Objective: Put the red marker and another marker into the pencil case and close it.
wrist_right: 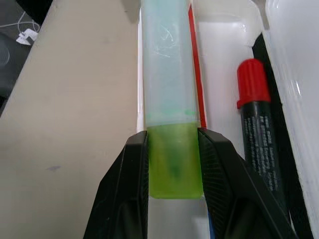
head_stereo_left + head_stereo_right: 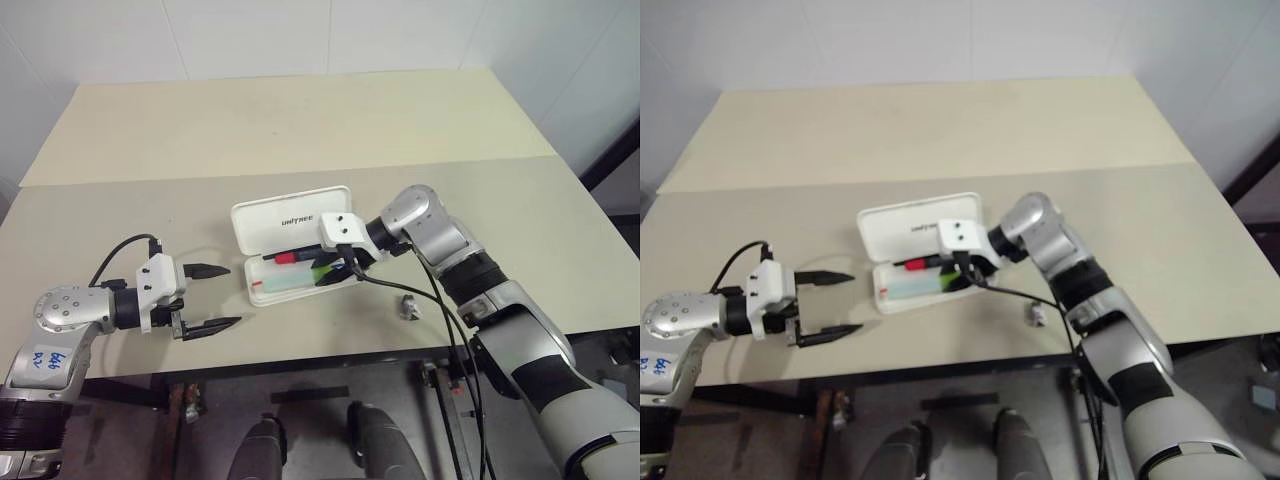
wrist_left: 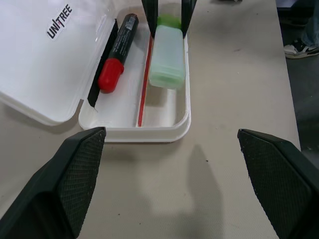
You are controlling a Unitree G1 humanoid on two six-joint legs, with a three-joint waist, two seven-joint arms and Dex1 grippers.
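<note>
Red marker (image 3: pixel 117 52) already lies in the tray of the open pencil case (image 2: pixel 290 218), against the hinge side, and the green highlighter (image 1: pixel 170 74) lies parallel beside it, long axis running along the tray, lime cap toward the right end effector (image 1: pixel 173 164), which is clamped on that cap. Whether the highlighter's body fully rests on the tray floor is hard to judge. On the tabletop (image 2: pixel 300 120), the left end effector (image 2: pixel 205 298) hovers spread wide and empty near the case's left end, the likelier one for the lid.
</note>
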